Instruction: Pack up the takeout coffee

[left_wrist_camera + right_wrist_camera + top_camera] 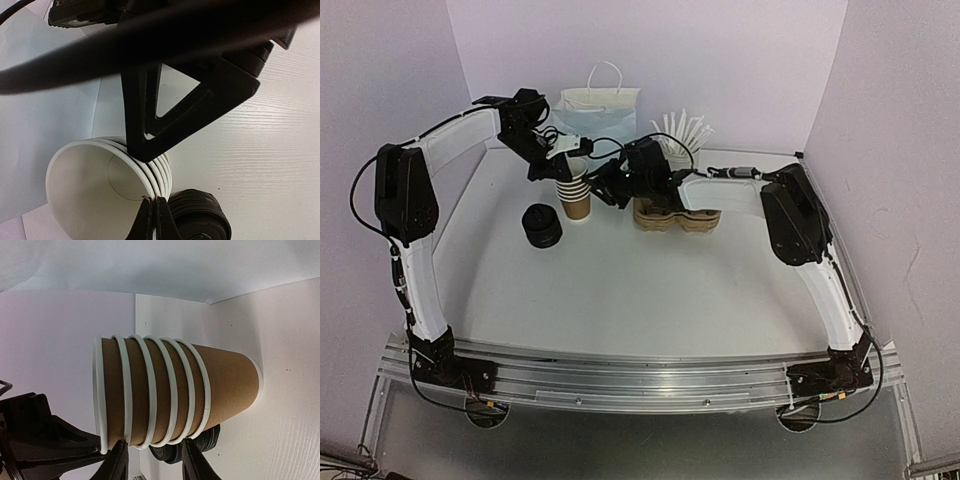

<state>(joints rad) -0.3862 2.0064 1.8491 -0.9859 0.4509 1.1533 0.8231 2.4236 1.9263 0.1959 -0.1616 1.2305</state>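
Note:
A nested stack of brown paper cups (578, 196) with white rims stands at the back middle of the table. My left gripper (566, 166) is above it, and in the left wrist view (152, 201) it is shut on the top cup's white rim (100, 150). My right gripper (604, 188) is at the stack's right side; in the right wrist view (155, 452) it is open, its fingers straddling the lower rims of the stack (165, 390). A stack of black lids (541, 225) sits left of the cups. The tan carrier (672, 217) lies under the right arm.
A white handled paper bag (601, 112) stands against the back wall. A white cup of white sticks (682, 135) stands to its right. The lids also show in the left wrist view (202, 215), close beside the cups. Walls enclose the table (650, 300) on three sides.

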